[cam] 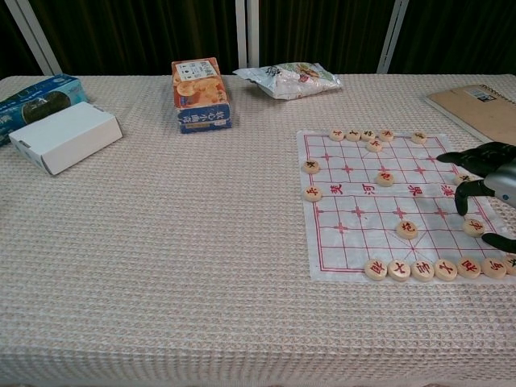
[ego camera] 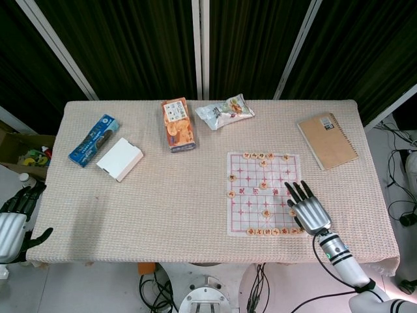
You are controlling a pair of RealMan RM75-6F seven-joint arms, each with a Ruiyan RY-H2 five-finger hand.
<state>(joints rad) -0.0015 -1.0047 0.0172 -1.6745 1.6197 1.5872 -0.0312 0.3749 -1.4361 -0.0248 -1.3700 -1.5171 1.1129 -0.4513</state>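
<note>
A white Chinese chess sheet [ego camera: 264,193] [cam: 379,214] with red lines lies on the right half of the table. Round wooden pieces stand on it, several in a row [cam: 435,268] along its near edge and several along the far edge [cam: 363,135]. My right hand [ego camera: 308,210] [cam: 485,177] hovers over the sheet's near right corner, fingers spread, holding nothing; one piece [cam: 473,226] lies just under its fingertips. My left hand [ego camera: 13,218] hangs off the table's left edge, fingers apart and empty.
At the back stand an orange snack box [ego camera: 177,124] [cam: 200,93] and a plastic snack bag [ego camera: 225,111] [cam: 289,80]. A blue box [ego camera: 94,139] and a white box [ego camera: 120,158] [cam: 61,136] lie at the left. A brown notebook [ego camera: 326,140] lies at the far right.
</note>
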